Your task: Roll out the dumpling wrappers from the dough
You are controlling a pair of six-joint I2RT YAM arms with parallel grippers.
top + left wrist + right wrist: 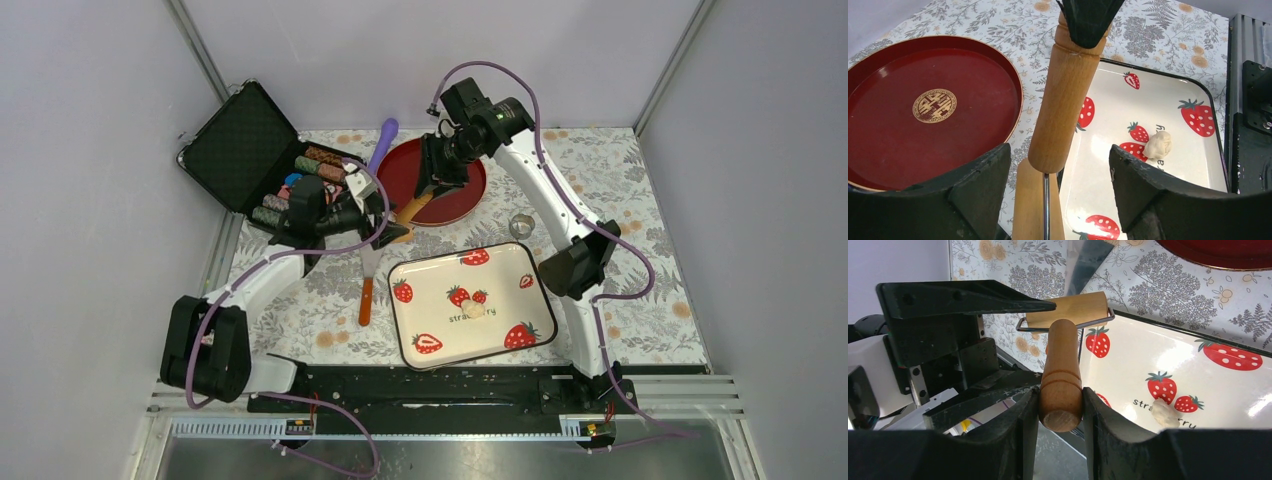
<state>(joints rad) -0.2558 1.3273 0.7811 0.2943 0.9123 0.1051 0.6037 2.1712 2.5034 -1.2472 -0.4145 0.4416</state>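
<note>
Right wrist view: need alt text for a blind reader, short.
The right pincer is shut on the handle of a wooden roller, whose drum lies ahead at the edge of a strawberry-print tray. A small pale dough lump sits on the tray to the right, not yet rolled. The left pincer stands open around the roller from the left.

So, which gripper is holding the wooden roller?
The right gripper, shut on the roller handle; the left gripper is open around its other end.
</note>
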